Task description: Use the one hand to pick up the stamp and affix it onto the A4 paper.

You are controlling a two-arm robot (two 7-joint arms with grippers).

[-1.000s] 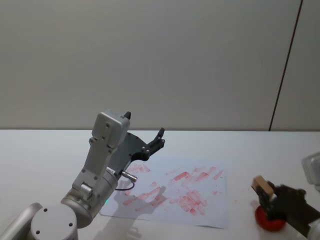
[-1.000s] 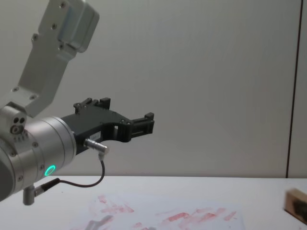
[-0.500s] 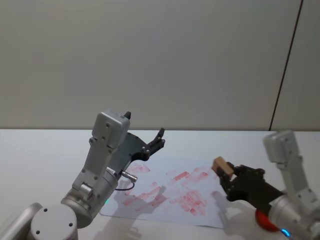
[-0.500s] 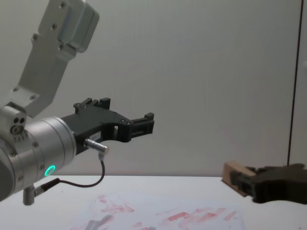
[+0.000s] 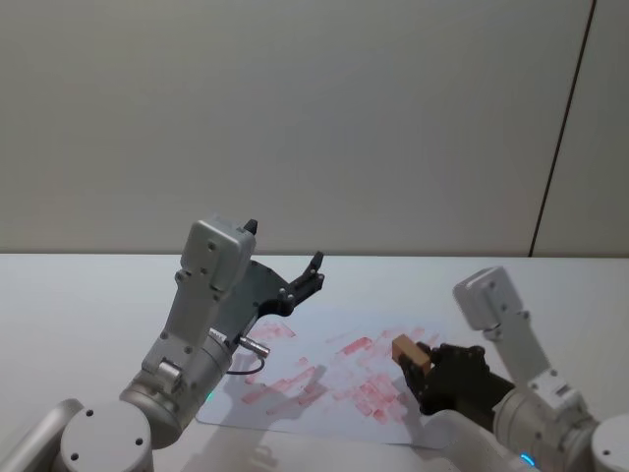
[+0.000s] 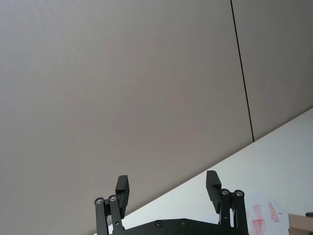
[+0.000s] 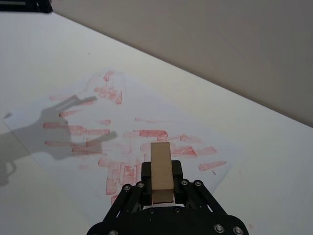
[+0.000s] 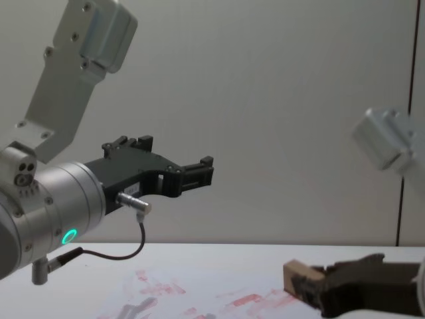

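Note:
The tan stamp (image 5: 407,350) is clamped between the black fingers of my right gripper (image 5: 419,368), which is shut on it. It hovers just above the right part of the A4 paper (image 5: 324,379), a white sheet smeared with red marks. In the right wrist view the stamp (image 7: 161,169) sticks out ahead of the right gripper (image 7: 161,190), over the paper (image 7: 122,127). From the chest, the stamp (image 8: 296,276) hangs low over the sheet (image 8: 219,302). My left gripper (image 5: 307,278) is raised above the paper's far left corner, open and empty (image 6: 167,188).
The white table (image 5: 88,305) runs to a plain grey wall (image 5: 314,118) with a dark vertical seam on the right. The left arm's silver body (image 5: 197,324) stands over the paper's left edge and casts a shadow on it.
My right gripper has carried the stamp leftwards from the table's right side and lowered it over the paper. The left arm has not moved.

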